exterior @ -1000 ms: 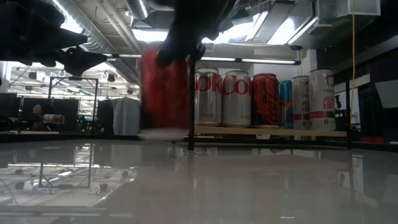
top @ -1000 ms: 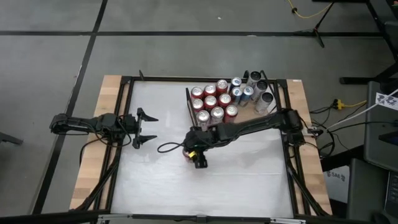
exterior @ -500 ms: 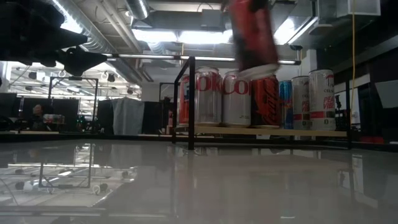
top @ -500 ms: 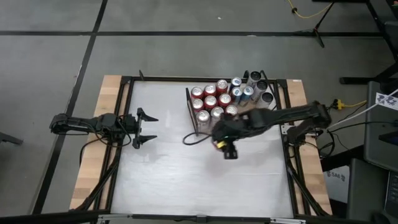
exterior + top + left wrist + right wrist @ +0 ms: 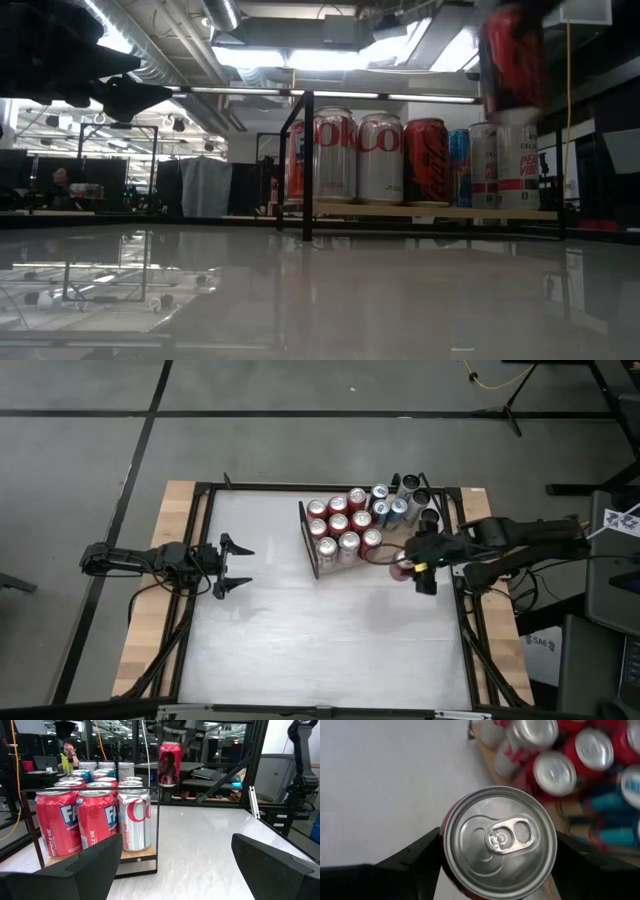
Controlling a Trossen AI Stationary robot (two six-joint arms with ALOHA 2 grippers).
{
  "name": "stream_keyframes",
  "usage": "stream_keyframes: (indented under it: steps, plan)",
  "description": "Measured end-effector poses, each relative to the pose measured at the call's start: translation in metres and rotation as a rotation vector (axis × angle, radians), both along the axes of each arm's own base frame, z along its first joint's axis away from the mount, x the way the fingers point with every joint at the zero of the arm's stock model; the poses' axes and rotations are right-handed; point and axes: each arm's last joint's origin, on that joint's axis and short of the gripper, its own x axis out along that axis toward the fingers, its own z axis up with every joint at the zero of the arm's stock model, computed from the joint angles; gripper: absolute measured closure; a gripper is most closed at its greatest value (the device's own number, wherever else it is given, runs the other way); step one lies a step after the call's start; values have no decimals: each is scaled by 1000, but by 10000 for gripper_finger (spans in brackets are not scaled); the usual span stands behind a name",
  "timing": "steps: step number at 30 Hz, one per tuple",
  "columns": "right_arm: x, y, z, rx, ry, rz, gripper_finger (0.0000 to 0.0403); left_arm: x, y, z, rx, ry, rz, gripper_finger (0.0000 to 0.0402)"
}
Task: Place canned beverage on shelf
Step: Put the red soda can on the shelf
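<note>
1. High view: right tool (image 5: 412, 564) clamps a red can (image 5: 402, 568) just beside the shelf (image 5: 392, 545); the cans (image 5: 345, 526) there are packed tight, so one could get clipped.
2. Low view: the can hangs high above the shelf; let go early and it topples.
3. Left wrist view: left tool (image 5: 175, 865) gapes, holding nothing, well apart.
4. Right wrist view: the can's lid sits squarely between the fingers (image 5: 412, 857).

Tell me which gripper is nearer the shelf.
Right. The right gripper, shut on a red can, hangs by the shelf's front right edge. The left gripper, open, waits across the table, well left of the shelf.
</note>
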Motion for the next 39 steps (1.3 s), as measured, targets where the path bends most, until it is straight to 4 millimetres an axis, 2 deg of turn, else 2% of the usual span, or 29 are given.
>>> stream_keyframes:
  steps: [6,17,25,31,39]
  plan:
    - [-16,-23,-24,-40,-45,-64,113,0,0,0,0,0,0,34]
    - [-10,-69,-60,-47,-43,-88,112,0,0,0,0,-3,0,34]
    - [-11,-99,-73,-12,-72,-125,111,0,0,0,0,-2,0,34]
    - [-5,-110,-86,28,-64,-113,111,0,0,0,0,-2,0,34]
    - [8,-115,-93,16,-71,-96,111,0,0,0,0,-2,0,34]
